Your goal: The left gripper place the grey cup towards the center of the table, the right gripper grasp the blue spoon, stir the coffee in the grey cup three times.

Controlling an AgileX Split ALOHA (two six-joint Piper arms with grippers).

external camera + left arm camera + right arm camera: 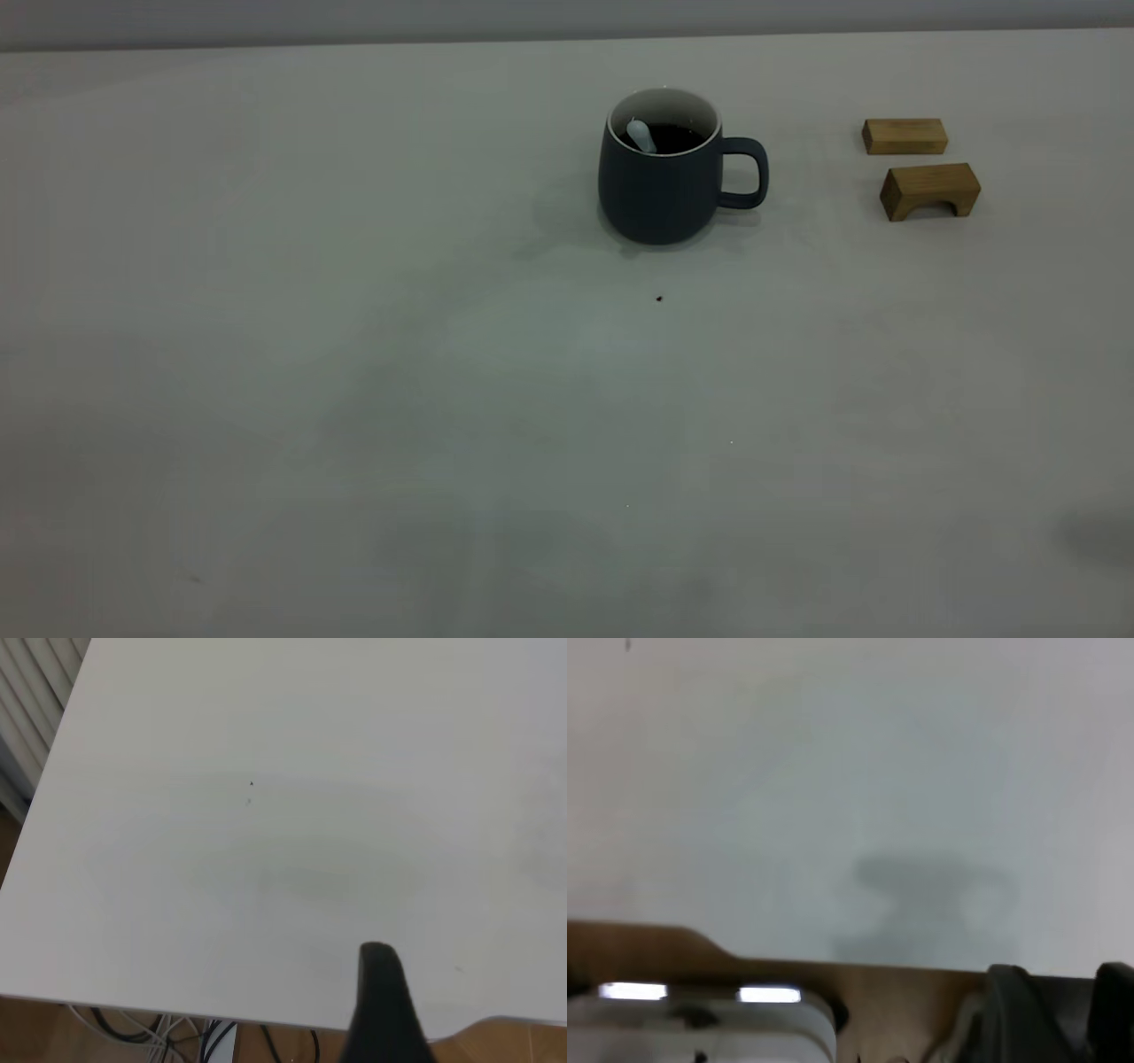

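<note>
The grey cup (pixel 660 190) stands upright on the table (pixel 443 399), right of centre toward the back, handle pointing right. Dark coffee (pixel 680 138) fills it. The blue spoon (pixel 640 135) leans inside the cup against the left wall, and only its pale handle shows above the liquid. Neither arm appears in the exterior view. In the left wrist view, a black part of the left gripper (pixel 383 1010) hangs over the table's near edge, far from the cup. The right gripper (pixel 1063 1001) shows as dark shapes by the table's edge, with only its shadow on the surface.
Two tan wooden blocks lie right of the cup, a flat one (pixel 904 136) behind an arched one (pixel 930 189). A tiny dark speck (pixel 659 299) sits in front of the cup. Cables (pixel 177 1032) hang below the table edge.
</note>
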